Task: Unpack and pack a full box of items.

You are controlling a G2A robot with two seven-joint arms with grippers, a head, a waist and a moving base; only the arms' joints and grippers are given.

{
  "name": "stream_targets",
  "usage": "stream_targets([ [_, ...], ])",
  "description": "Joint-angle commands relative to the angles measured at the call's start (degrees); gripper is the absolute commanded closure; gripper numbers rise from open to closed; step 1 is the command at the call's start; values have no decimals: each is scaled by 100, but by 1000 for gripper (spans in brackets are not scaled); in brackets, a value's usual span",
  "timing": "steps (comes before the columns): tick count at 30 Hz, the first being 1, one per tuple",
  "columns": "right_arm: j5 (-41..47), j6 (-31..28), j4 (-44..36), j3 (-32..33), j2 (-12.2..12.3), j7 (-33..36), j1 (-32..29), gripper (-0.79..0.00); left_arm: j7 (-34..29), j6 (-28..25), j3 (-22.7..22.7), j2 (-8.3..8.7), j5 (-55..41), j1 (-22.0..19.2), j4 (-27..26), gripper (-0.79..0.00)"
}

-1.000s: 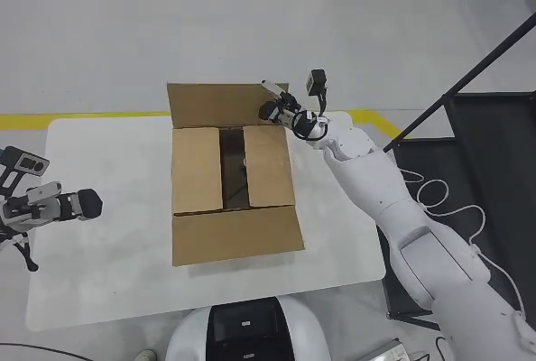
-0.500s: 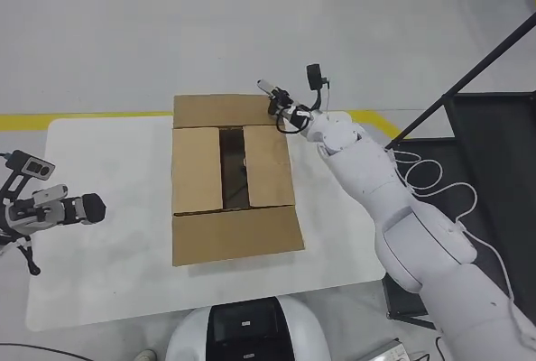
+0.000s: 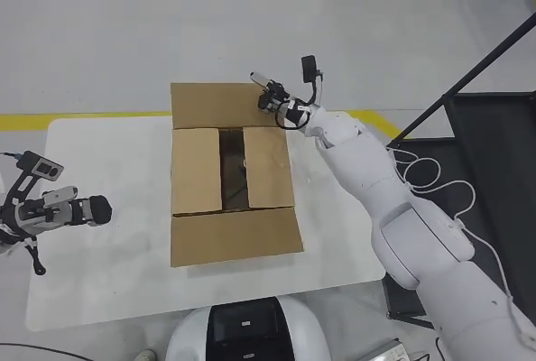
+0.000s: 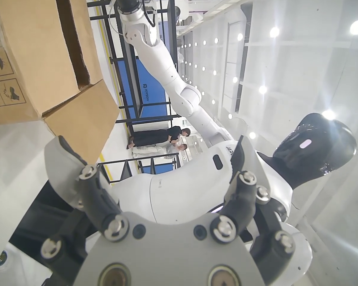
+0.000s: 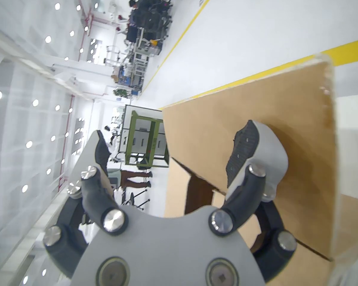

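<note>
Top view: box point(image 3: 232, 171) sits mid-worktop point(image 3: 106, 144), near flap point(image 3: 236, 235) folded outward, far flap point(image 3: 218, 104) standing back. Two inner flaps lie almost flat with a dark slot between them. Right end effector point(image 3: 266, 88) at the far flap's right corner, spread wide, holding nothing; one finger point(image 5: 256, 147) at the flap's face, contact unclear. Left end effector point(image 3: 95, 209) off by the worktop's left edge, wide apart, empty. Step looks like unpacking, opening stage. Next likely needs an inner flap edge caught at the slot and swung outward to expose the contents.
</note>
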Motion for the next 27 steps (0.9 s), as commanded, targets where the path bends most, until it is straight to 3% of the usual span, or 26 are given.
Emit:
stream_targets([
  [1, 177, 17, -108, 100, 38, 598, -10, -785, 38, -28, -24, -5, -32, -39, 65, -785],
  [5, 662, 1122, -366, 264, 92, 2002, -145, -785, 66, -101, -95, -10, -105, -103, 211, -785],
  [8, 639, 1391, -588, 325, 173, 2362, -331, -785, 35, -122, -142, -18, -237, -121, 356, -785],
  [16, -167, 1493, -2133, 499, 523, 2095, -1257, -785, -98, -139, -166, -24, -226, -188, 636, -785],
  [21, -1010, 2019, -4051, 804, 840, 1472, -2287, -785, -119, -188, -142, -43, -278, -214, 697, -785],
  [27, -1520, 3038, -6409, 1462, 1182, 1412, -3553, -785, -198, -171, -46, -69, -298, -250, 737, -785],
])
